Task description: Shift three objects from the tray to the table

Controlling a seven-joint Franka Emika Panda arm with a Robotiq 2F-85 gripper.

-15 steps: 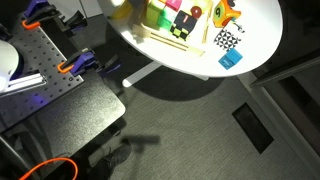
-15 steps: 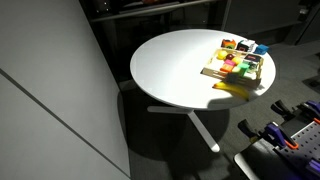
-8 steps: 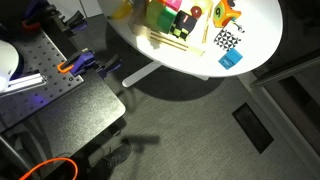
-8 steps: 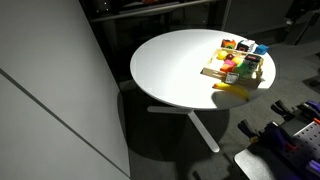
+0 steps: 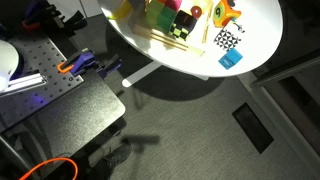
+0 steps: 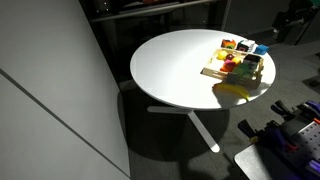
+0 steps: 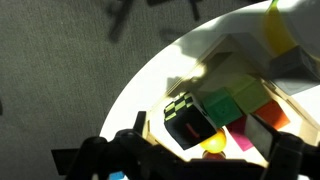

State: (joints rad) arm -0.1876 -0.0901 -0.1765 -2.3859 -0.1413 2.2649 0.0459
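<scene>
Though apart, tray (image 5: 172, 42) beneath gripper (image 7: 212, 142) jaws.

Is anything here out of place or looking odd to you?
Nothing looks spilled or broken. The tray sits far to one side of the table, and a yellowish piece lies outside it, close to the table's edge, where a nudge might knock it off.

A blue cube (image 5: 231, 59) lay just beside a black-and-white checkered piece (image 5: 227, 40). An orange cable (image 5: 55, 161) curved below a dark perforated metal plate (image 5: 45, 45).
</scene>
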